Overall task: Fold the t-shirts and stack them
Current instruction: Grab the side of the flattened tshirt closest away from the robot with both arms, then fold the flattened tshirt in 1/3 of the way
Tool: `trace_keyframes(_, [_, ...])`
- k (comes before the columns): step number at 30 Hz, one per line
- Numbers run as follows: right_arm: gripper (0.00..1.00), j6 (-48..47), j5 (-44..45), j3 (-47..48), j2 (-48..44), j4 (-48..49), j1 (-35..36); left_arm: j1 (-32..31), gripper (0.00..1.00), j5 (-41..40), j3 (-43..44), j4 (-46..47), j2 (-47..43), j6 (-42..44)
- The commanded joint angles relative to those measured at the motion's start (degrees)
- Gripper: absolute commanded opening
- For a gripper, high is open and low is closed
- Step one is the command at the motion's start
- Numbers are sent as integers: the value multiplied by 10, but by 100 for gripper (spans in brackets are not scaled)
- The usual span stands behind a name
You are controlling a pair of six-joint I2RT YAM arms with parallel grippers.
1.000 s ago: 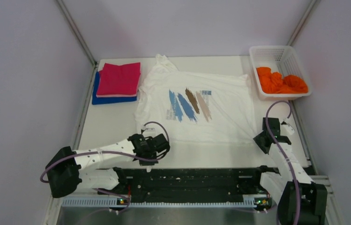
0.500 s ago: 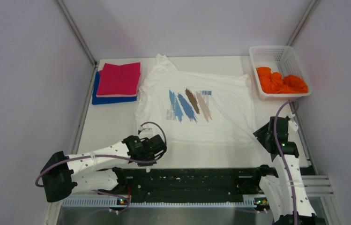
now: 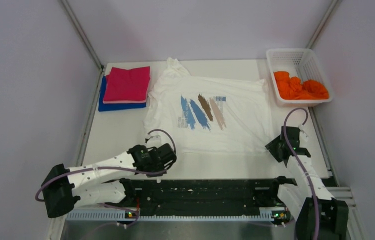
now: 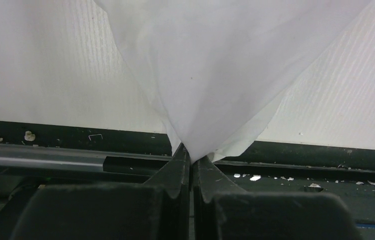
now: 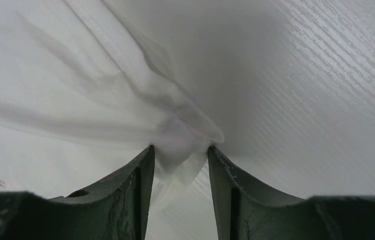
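The white t-shirt with a blue-and-brown print lies spread flat in the middle of the table. My left gripper is shut on its near left sleeve; in the left wrist view the cloth fans out from my closed gripper. My right gripper is at the near right hem corner. In the right wrist view it is open, jaws apart, with a bunched fold of cloth between the tips. A folded magenta shirt lies on a folded blue one at the back left.
A white lattice basket at the back right holds a crumpled orange shirt. A black rail runs along the near table edge between the arm bases. Grey walls close in the left, back and right sides.
My right arm swung out to the right and came back to the shirt's near right corner. My left gripper has stayed in place, still holding cloth.
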Motion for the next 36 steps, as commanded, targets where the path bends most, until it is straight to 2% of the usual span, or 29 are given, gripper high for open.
trace_keyframes(1, [42,4,7,-20,21,57,1,2,0,-28,13,-18,-10,-14])
trace_keyframes(4, [32,-5,2,-19,37,67,1,3,0,-46,30,-21,-9,-7])
trace_keyframes(7, [8,-16,-11,-12,41,65,1,9,0,-62,53,-25,-8,5])
trace_keyframes(9, [1,-26,-23,2,38,54,1,19,0,-72,72,-27,-7,19])
trace_keyframes(13, [0,-42,-35,40,28,19,1,49,0,-104,124,13,-2,86])
trace_keyframes(16, [0,-48,-55,69,38,13,1,97,0,-90,159,58,16,153])
trace_keyframes(20, [0,-56,-67,116,77,22,1,184,0,-53,215,104,71,236])
trace_keyframes(24, [0,-60,-71,169,135,48,1,228,0,-70,290,151,136,321])
trace_keyframes(32, [0,-74,-72,265,254,99,1,306,0,-56,397,269,282,558])
trace_keyframes(36, [0,-78,-95,296,304,123,1,319,0,-56,432,332,340,716])
